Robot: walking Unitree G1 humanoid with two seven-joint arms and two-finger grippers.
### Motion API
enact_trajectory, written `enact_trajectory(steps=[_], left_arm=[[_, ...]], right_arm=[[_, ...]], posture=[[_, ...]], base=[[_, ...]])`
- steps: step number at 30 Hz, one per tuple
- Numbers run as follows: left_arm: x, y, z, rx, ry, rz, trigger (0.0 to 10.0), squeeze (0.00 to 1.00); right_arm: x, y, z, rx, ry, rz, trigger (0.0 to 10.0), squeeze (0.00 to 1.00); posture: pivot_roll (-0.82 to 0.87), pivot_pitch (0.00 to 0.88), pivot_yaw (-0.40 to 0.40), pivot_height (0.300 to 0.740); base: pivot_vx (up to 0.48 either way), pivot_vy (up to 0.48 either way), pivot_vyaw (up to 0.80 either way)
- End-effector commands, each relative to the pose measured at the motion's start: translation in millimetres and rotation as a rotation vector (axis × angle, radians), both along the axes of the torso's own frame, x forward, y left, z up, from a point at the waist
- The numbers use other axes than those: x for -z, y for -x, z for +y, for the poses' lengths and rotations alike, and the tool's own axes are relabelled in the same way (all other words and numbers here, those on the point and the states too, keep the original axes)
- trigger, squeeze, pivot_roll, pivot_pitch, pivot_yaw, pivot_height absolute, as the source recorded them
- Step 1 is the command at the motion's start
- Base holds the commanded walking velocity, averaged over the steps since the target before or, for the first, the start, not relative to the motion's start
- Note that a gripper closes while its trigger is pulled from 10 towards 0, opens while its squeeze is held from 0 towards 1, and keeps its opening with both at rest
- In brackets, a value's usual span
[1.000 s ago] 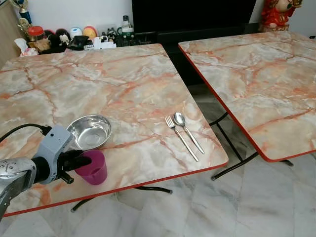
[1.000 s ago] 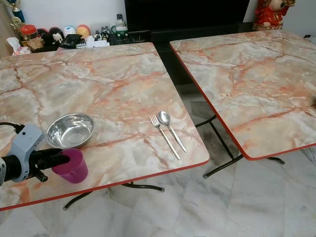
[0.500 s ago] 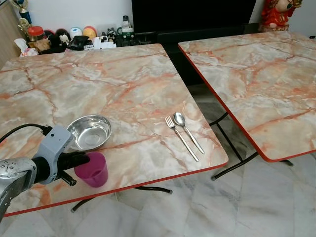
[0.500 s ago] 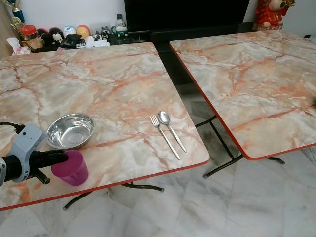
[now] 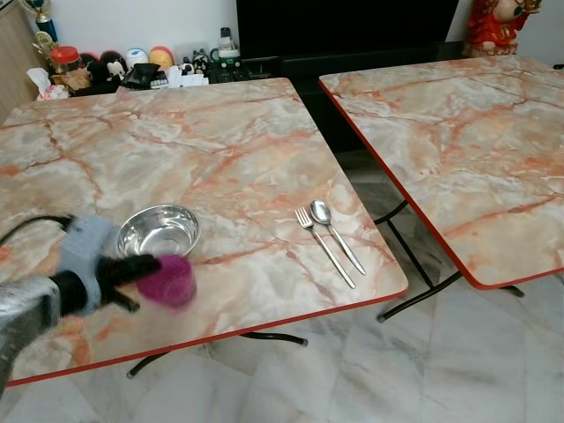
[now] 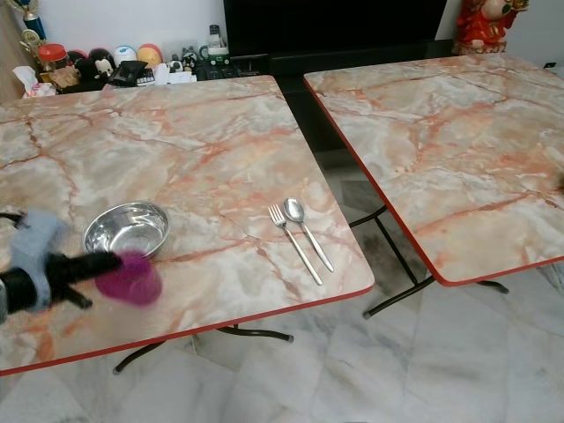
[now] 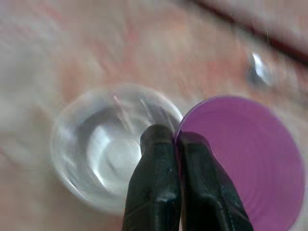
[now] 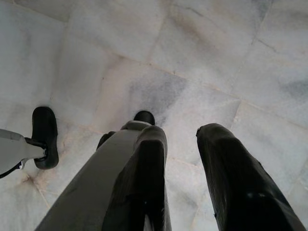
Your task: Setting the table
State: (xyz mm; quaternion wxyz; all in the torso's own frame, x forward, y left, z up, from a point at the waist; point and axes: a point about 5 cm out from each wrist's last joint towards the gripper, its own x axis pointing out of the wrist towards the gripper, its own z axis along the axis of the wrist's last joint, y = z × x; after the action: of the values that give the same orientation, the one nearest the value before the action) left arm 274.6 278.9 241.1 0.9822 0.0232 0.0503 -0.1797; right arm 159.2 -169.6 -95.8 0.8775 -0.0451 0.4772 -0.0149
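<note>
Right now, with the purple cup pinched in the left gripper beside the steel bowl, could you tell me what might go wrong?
1. The left gripper holds the purple cup only by its rim, one finger inside and one outside; the hold looks thin, so the cup could tilt or slip.
2. The cup sits close beside the steel bowl, and the arm is blurred with motion, so a sideways swing might knock the bowl.
3. Both lie near the table's red front edge; a dropped cup could roll off.

- The silver left arm [image 5: 31,304] and its black-fingered left gripper [image 5: 148,264] are motion-blurred, the arm cut off by the frame's edge.
- The purple plastic cup [image 5: 169,281] is smeared.
- The round steel bowl [image 7: 108,144] is blurred in the left wrist view.
</note>
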Motion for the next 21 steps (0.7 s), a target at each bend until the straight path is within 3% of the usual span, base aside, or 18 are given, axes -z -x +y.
enact_trajectory(steps=[1,2,4,13,14,15,21], left_arm=[[-17.0,2.3,9.1,-0.04,0.08,-0.103,0.0,0.0],[-25.7,1.1,11.8,-0.076,0.147,-0.162,0.0,0.0],[-28.9,-0.2,13.1,-0.103,0.189,-0.186,0.0,0.0],[-25.4,-7.4,0.1,-0.141,0.169,-0.261,0.0,0.0],[-23.7,-9.2,-1.0,-0.162,0.15,-0.264,1.5,0.0],[-17.3,-12.9,-4.4,-0.2,0.133,-0.26,10.0,0.0],[1.8,-17.9,3.3,-0.353,0.122,-0.257,10.0,0.0]], right_arm=[[2.9,6.7,0.0,-0.009,0.003,0.028,10.0,0.0],[2.9,6.6,-0.4,-0.01,0.003,0.028,10.0,0.0],[2.8,6.6,-0.7,-0.01,0.004,0.028,10.0,0.0],[3.0,7.2,-1.0,-0.013,0.006,0.03,10.0,0.0],[3.1,7.3,-1.1,-0.012,0.007,0.03,10.0,0.0],[3.1,7.4,-1.1,-0.012,0.007,0.031,10.0,0.0],[3.4,8.4,-1.3,-0.012,0.008,0.031,10.0,0.0]], posture=[[0.1,0.152,0.017,0.74],[0.1,0.153,0.015,0.74],[0.1,0.153,0.015,0.74],[0.09,0.151,0.013,0.74],[0.09,0.151,0.013,0.74],[0.08,0.144,0.012,0.74],[0.07,0.129,0.011,0.74]], base=[[0.0,0.0,0.0],[0.0,0.0,0.0],[0.0,0.0,0.0],[0.0,0.0,0.0],[0.0,0.0,0.0],[0.0,0.0,0.0],[0.0,0.0,0.0]])
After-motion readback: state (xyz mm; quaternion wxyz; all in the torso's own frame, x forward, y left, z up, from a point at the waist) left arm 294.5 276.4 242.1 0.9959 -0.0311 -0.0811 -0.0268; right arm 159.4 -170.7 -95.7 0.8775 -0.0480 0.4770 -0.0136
